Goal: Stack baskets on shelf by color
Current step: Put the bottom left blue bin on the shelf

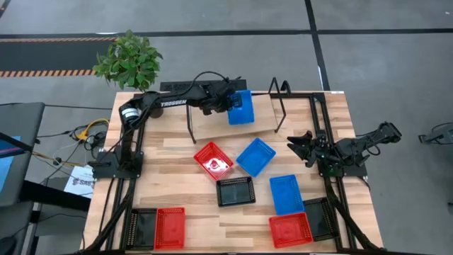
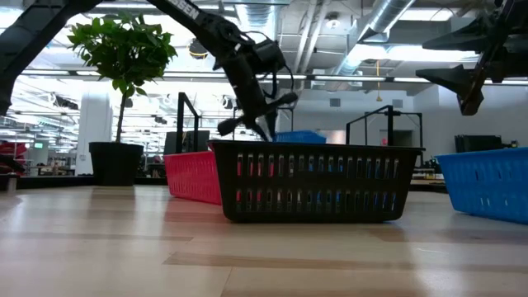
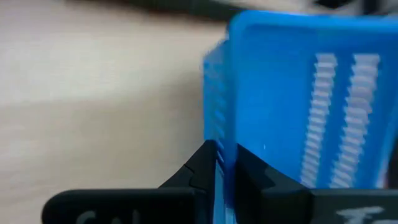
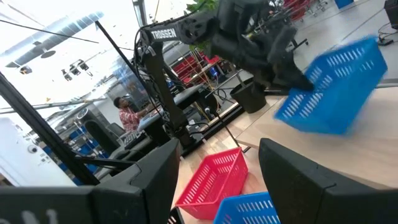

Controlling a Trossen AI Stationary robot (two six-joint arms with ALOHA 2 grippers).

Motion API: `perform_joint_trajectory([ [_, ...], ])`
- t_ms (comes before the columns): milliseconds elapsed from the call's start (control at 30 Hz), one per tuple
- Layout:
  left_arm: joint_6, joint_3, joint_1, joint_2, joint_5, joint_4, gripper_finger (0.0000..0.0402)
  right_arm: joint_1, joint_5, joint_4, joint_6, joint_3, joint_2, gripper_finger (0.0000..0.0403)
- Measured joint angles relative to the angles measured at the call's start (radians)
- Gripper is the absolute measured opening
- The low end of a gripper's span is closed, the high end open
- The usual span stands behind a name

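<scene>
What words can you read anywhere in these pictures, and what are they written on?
"TROSSEN": white letters on the left arm, readable from above and from the right wrist camera.
White letters on the left arm in the low view: cut off, unreadable.
Pale marks on the left claw body in its own wrist view: too blurred.
Paper sheet beside the table: too small.

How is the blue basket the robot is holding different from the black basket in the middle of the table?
The blue plastic mesh basket is gripped by the left gripper over the wooden shelf board; the black plastic mesh basket sits alone on the wooden tabletop, touched by nothing. The blue basket hangs tilted, while the black one rests flat. Both are small, shallow, rectangular baskets with slotted sides.
</scene>
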Motion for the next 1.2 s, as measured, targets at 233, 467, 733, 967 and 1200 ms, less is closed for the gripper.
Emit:
perform_joint_trajectory([
  [233, -0.016, -0.001, 0.003, 0.065, 0.113, 0.001, 0.0022, 0.000, 0.000, 0.002, 0.002, 0.000, 0.000, 0.0244],
  [467, -0.004, -0.001, 0.012, 0.062, 0.122, 0.015, 0.0022, 0.000, 0.000, 0.000, 0.002, 0.000, 0.000, 0.0244],
  [733, 0.071, -0.001, 0.011, 0.060, 0.173, 0.086, 0.0022, 0.000, 0.000, 0.000, 0.000, 0.000, 0.000, 0.0244],
  [967, 0.120, -0.001, 0.013, 0.060, 0.176, 0.113, 0.0022, 0.000, 0.000, 0.000, 0.000, 0.000, 0.000, 0.0244],
  [1200, 0.234, -0.001, 0.008, 0.059, 0.287, 0.146, 0.0022, 0.000, -0.001, 0.000, 0.000, 0.000, 0.000, 0.0244],
])
